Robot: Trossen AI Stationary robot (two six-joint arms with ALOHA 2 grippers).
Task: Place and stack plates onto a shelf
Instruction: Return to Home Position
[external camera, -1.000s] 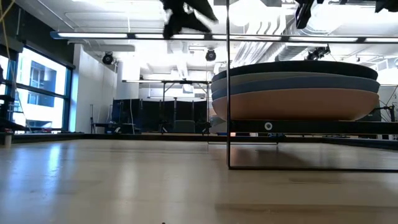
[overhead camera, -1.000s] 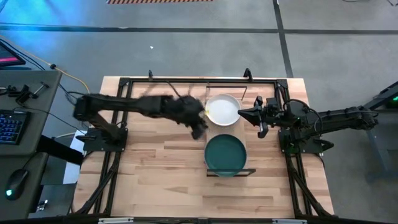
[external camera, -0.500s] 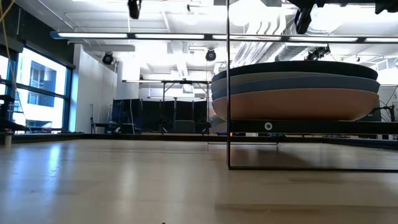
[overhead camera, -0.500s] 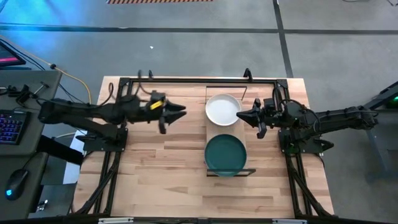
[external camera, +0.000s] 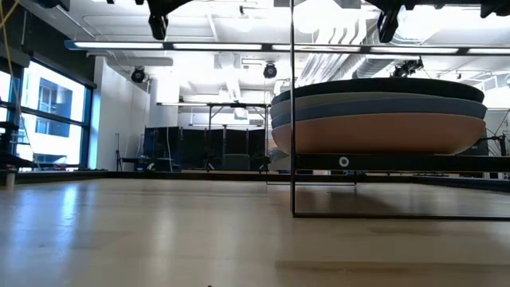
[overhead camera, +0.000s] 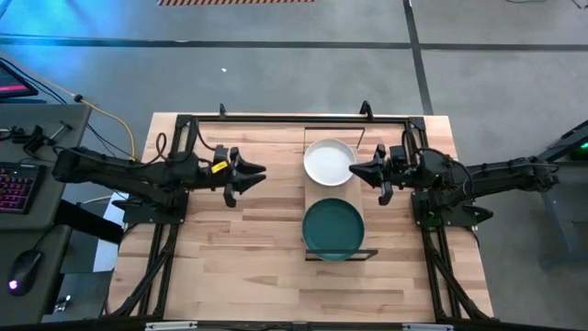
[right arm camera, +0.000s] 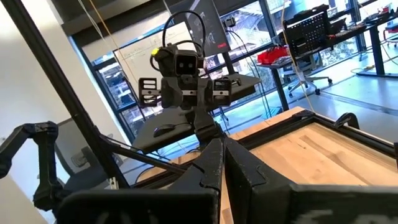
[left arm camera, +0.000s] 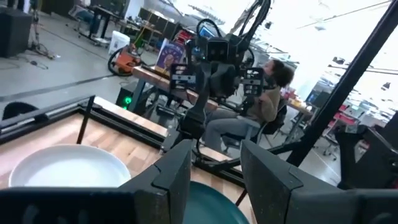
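A white plate (overhead camera: pixel 329 161) lies on the far part of the light-wood shelf (overhead camera: pixel 333 189). On the near part sits a stack topped by the dark teal plate (overhead camera: pixel 333 226). The low view shows that stack (external camera: pixel 378 112) as dark teal over pale green, blue and pink. My left gripper (overhead camera: pixel 246 174) hangs open over the table, left of the white plate and well apart from it. In the left wrist view, the white plate (left arm camera: pixel 68 168) and teal plate (left arm camera: pixel 214 198) lie beyond my left gripper (left arm camera: pixel 214 180). My right gripper (overhead camera: pixel 366 172) hovers shut just right of the shelf, level with the white plate.
A black metal frame (overhead camera: pixel 276 119) runs along the table's far edge and down both sides by the arm bases. Bare butcher-block tabletop (overhead camera: pixel 248 248) lies left of and in front of the shelf. A seated person (left arm camera: pixel 267 96) shows beyond the table's right side.
My left arm has drawn back from beside the white plate toward the table's left edge, fast at first and then slower. The white plate and the stack have stayed in place. My right arm has kept still.
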